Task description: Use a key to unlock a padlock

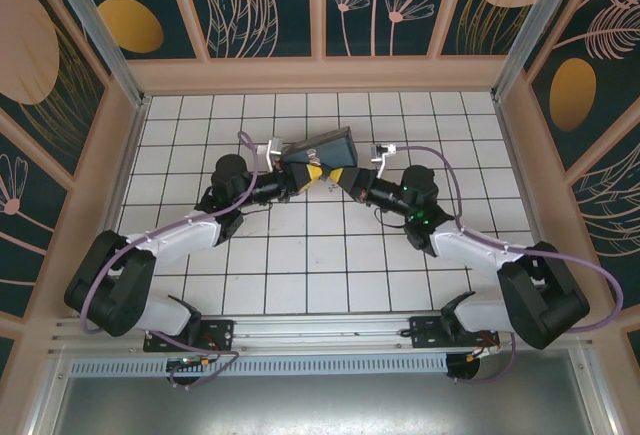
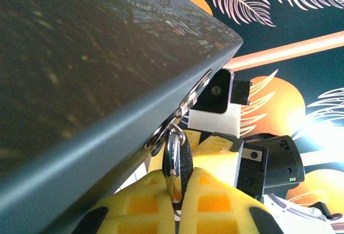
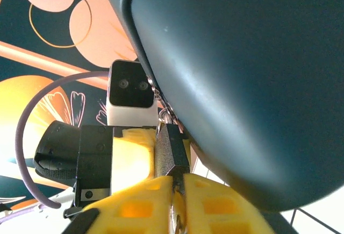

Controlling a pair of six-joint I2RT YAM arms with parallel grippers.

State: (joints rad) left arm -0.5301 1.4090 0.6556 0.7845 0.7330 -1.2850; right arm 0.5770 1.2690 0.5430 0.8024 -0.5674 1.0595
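So both arms are nose to nose at the box [image 1: 322, 147], which sits mid-table, a bit toward the back edge. The padlock [image 3: 172, 156] hangs off the hasp [image 2: 185, 105] on the box's lower edge, right between the two grippers.

Left gripper [image 2: 174, 204]: jaws pinched almost fully together on the padlock's shiny shackle [image 2: 173, 156], with the dark body just behind it. To me that's the steadying hand.

Right gripper [image 3: 176, 204]: jaws not quite as tight, sitting directly under the padlock body. There's a thin brownish sliver between the pads that I take to be the key [image 3: 175, 215], pointing up at the bottom of the lock. It's mostly buried in the yellow fingers [image 3: 215, 207], so I can't tell how far in it is, or if it's in the keyhole at all.

Progress-wise I'd say a good way in: lock steadied, key in hand and lined up at the lock. What's left is the actual business: seating the key (if it isn't already), turning it and popping the shackle. The shackle is threaded through the hasp and looks closed, so I wouldn't call it unlocked yet.
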